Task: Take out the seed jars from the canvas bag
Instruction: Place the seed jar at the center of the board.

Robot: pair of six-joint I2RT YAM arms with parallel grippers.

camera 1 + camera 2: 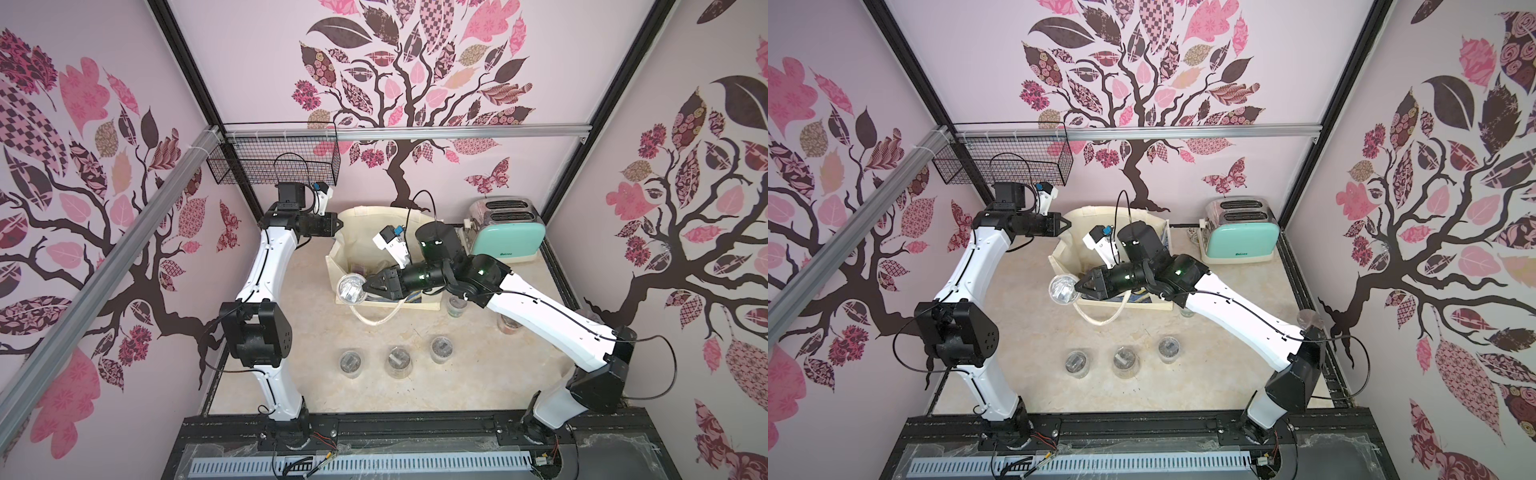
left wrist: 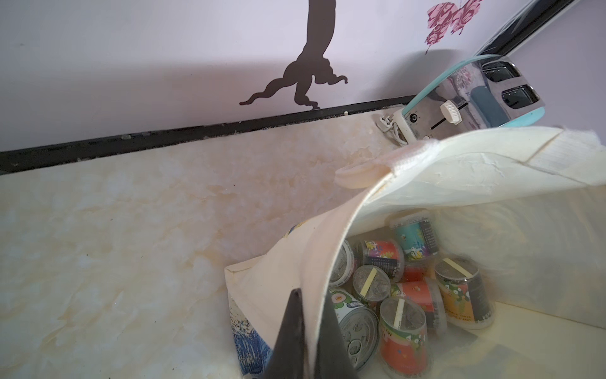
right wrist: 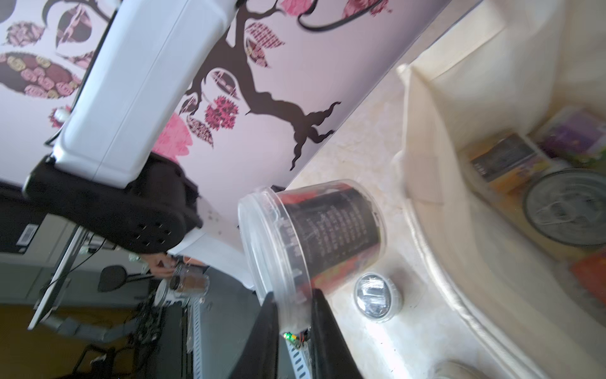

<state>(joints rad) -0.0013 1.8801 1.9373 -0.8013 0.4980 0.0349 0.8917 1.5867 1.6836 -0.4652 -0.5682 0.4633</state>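
One seed jar (image 1: 351, 289) is clamped in your right gripper (image 1: 365, 286). It lies tilted over the near-left corner of the canvas bag (image 1: 376, 214) and, as far as a top view shows, above the rim. Your left gripper (image 1: 338, 224) pinches the bag's far-left rim. The left wrist view shows fabric between its fingers and a heap of jars (image 2: 403, 328) down inside.

Three jars (image 1: 399, 360) stand in a row on the table (image 1: 478, 374) near you. Two more jars (image 1: 457, 305) sit by the bag's right end, under the right arm.

You look to be in the carry-out step, with much left to do. Next, bring the jar toward you, clear of the strap (image 1: 374, 321). Turn it upright over bare table left of the row, and only then let go.
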